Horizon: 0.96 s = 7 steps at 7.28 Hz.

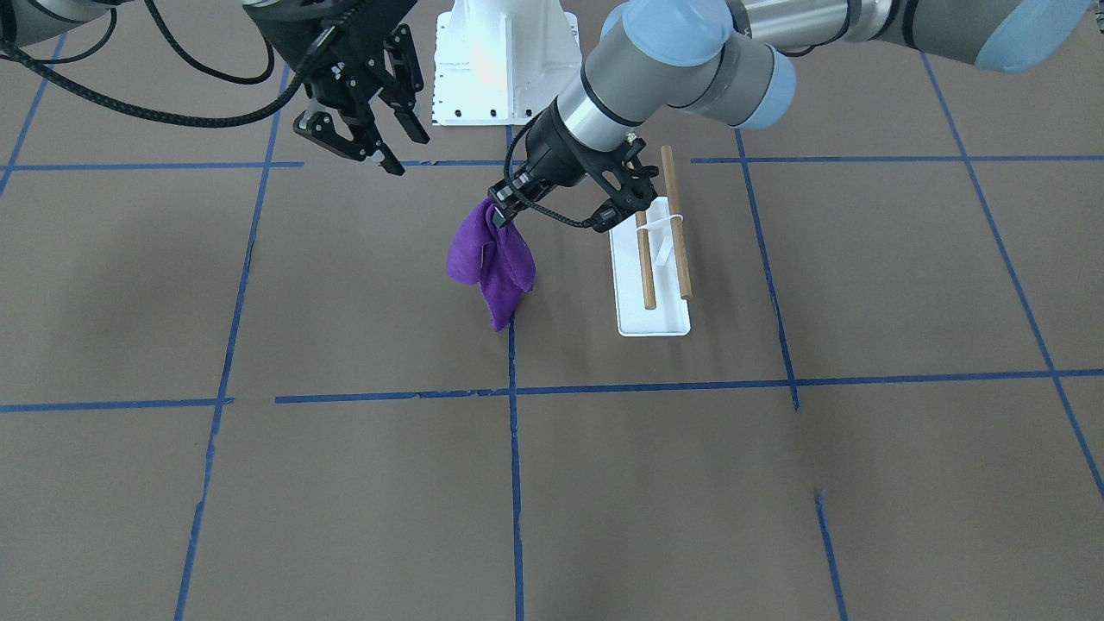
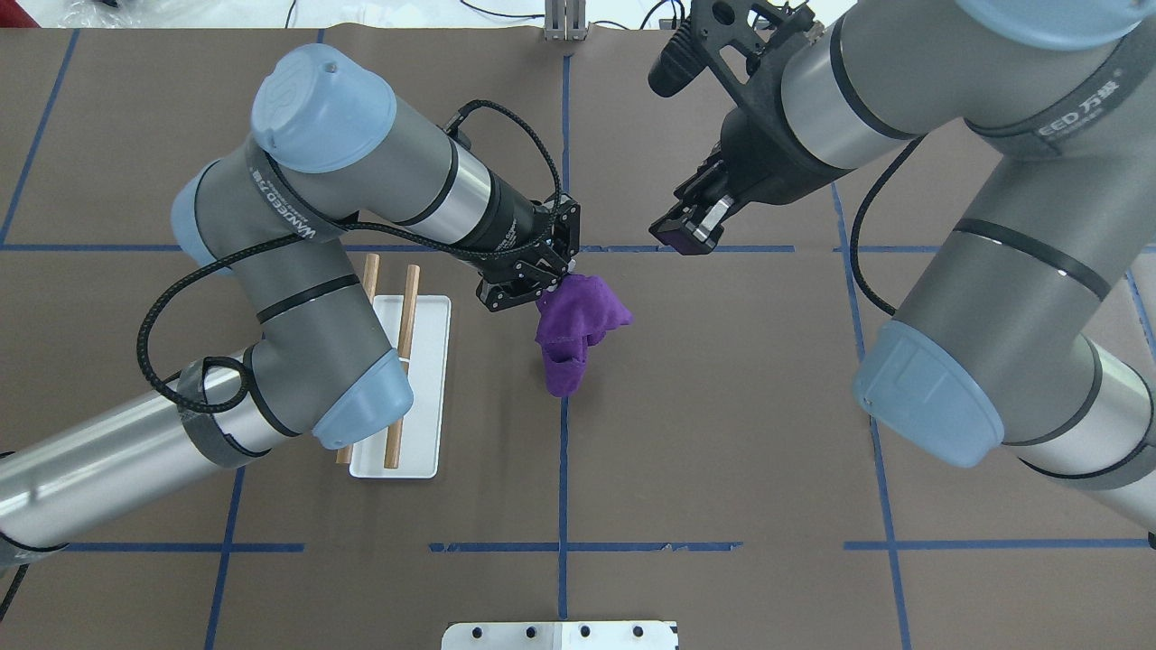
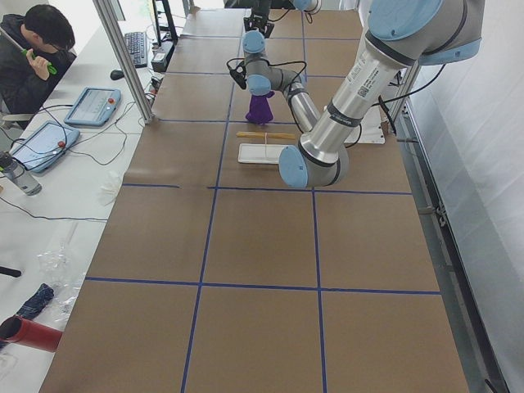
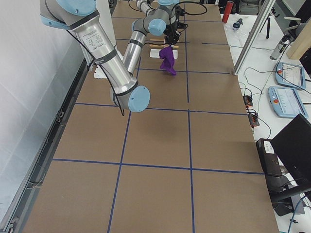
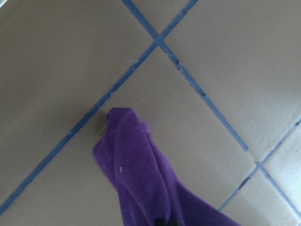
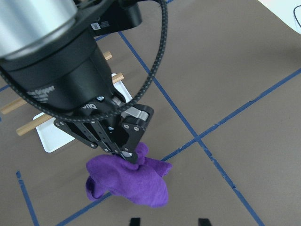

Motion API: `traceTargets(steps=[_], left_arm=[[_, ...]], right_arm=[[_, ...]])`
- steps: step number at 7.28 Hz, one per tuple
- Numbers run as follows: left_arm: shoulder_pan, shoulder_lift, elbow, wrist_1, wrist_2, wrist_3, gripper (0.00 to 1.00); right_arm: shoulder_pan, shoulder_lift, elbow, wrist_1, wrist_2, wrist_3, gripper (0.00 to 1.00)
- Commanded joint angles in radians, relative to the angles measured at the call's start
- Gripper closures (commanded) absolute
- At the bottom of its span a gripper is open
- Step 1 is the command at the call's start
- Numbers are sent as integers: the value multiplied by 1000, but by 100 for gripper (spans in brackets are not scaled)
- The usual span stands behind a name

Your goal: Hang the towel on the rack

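Note:
The purple towel [image 1: 492, 259] hangs bunched from my left gripper [image 1: 502, 205], which is shut on its top edge. It also shows in the overhead view [image 2: 578, 329], the left wrist view [image 5: 141, 179] and the right wrist view [image 6: 127, 181]. Its lower tip is at or just above the table; I cannot tell which. The rack [image 1: 654, 321], a white base with two wooden dowels [image 1: 677, 224], stands just beside the left gripper, toward the robot's left [image 2: 433, 361]. My right gripper [image 1: 379, 138] is open and empty, raised above the table on the towel's other side [image 2: 684, 237].
Brown table paper with blue tape lines [image 1: 515, 388]. The white robot pedestal [image 1: 504, 60] stands behind the rack and towel. The left arm's elbow [image 2: 357, 406] hangs over part of the rack. A person sits at a side desk [image 3: 33, 57].

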Motion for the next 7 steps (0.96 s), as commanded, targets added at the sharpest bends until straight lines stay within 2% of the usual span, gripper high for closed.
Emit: traceTargets(steps=[1,2,3,4,6,7], left_arm=[[-25,138,-112,7,-7,101,100],[-100,178,-132,8,-12,164,100],[-116,252,-182,34,-12,280,100],[-116,283,-198,83,-10,369,100],[-142,356,-210,139,-3,517,100],[-169,405,-227,139,-4,613,100]], right_arm=[[95,-35,-64,-10,121,0,0],[132,-57,-87,-71,130,-3,0],[170,-67,-103,-187,124,-3,0],[214,-81,-130,-251,123,-5,0],[285,-147,-222,-267,111,-47,0],[326,-179,-249,-267,103,-157,0]])
